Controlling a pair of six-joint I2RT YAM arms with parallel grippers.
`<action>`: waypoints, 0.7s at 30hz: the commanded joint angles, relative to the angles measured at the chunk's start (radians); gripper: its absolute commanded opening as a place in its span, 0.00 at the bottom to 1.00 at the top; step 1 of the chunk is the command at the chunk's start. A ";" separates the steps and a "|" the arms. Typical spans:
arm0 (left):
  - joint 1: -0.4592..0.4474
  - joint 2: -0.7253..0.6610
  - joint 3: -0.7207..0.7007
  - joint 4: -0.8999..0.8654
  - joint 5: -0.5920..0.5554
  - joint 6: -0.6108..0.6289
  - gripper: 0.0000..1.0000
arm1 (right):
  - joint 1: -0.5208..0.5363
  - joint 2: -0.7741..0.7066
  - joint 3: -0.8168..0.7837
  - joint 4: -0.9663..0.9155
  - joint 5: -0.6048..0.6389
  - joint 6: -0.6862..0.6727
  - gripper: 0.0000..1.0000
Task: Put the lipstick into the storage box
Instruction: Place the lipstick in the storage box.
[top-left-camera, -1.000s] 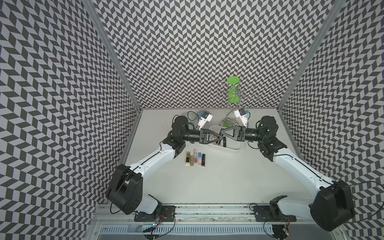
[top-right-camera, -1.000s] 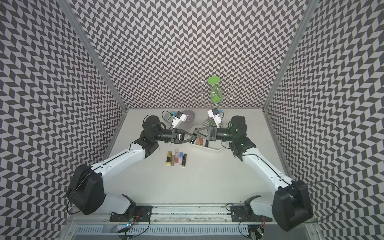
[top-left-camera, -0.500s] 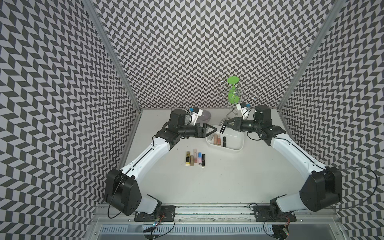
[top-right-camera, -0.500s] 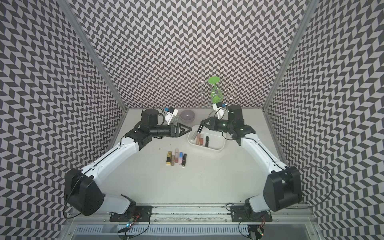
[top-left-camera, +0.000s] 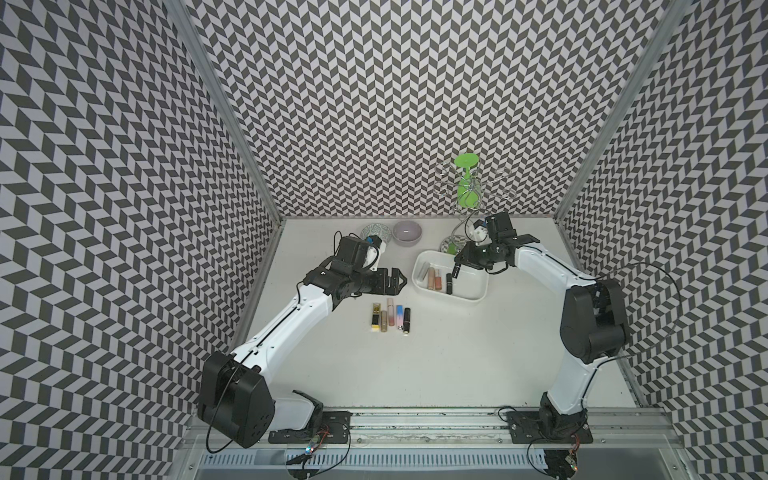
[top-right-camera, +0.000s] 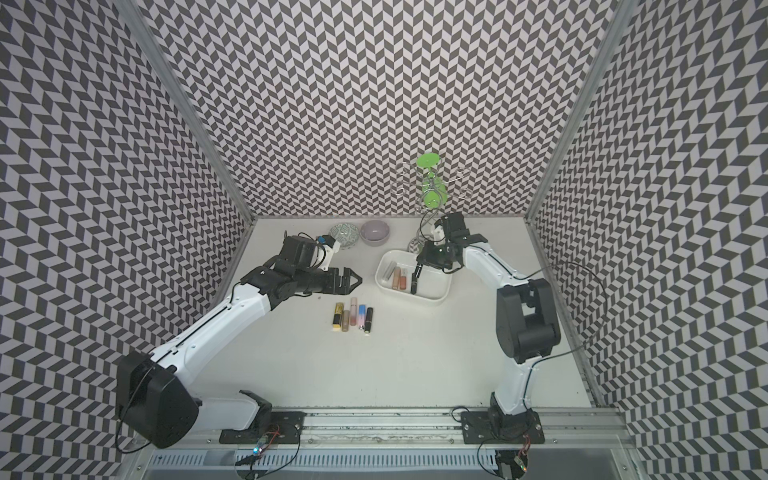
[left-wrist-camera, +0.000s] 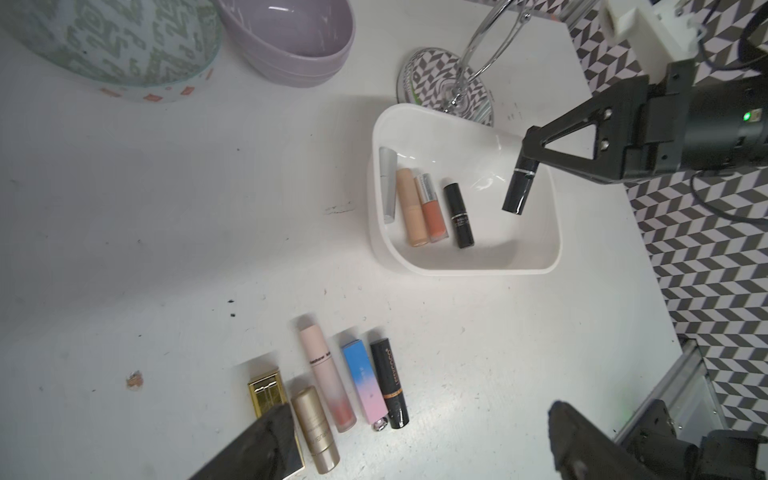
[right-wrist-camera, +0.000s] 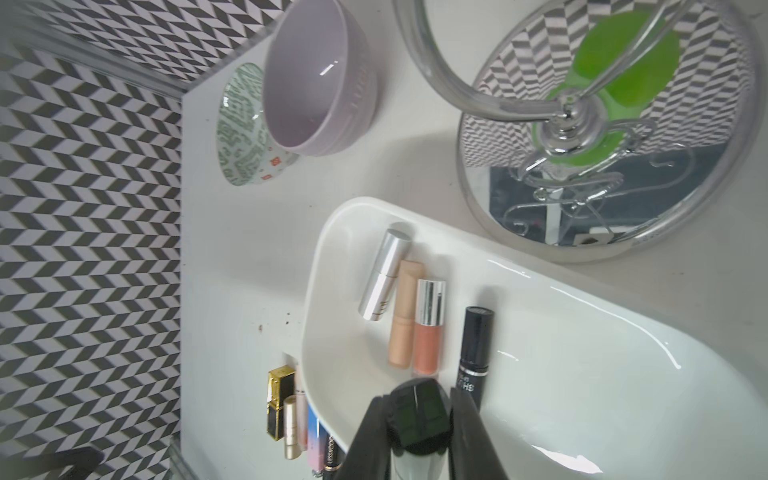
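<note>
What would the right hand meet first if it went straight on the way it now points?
Probably the bare floor of the storage box: the right hand, shut on the held black lipstick, points down into it. Depth is unclear; it might instead touch the lying black lipstick.

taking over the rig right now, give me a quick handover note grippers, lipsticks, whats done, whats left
Left gripper: open, empty, above the white table near the row of five lipsticks.
Right gripper: shut on a glossy black lipstick tube, tilted over the white shallow plastic storage box, not yet released.
Done: four lipsticks lie side by side in the box.
Left: release the held tube, then box those five from the table.
</note>
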 joint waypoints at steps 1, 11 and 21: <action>0.013 -0.010 -0.026 -0.040 -0.034 0.044 0.99 | 0.000 0.035 0.026 -0.020 0.094 -0.048 0.06; 0.023 0.027 -0.037 -0.019 0.017 0.066 0.99 | 0.003 0.094 0.010 -0.006 0.121 -0.058 0.07; 0.028 0.063 -0.025 -0.011 0.046 0.073 0.99 | 0.012 0.138 -0.006 0.024 0.110 -0.055 0.08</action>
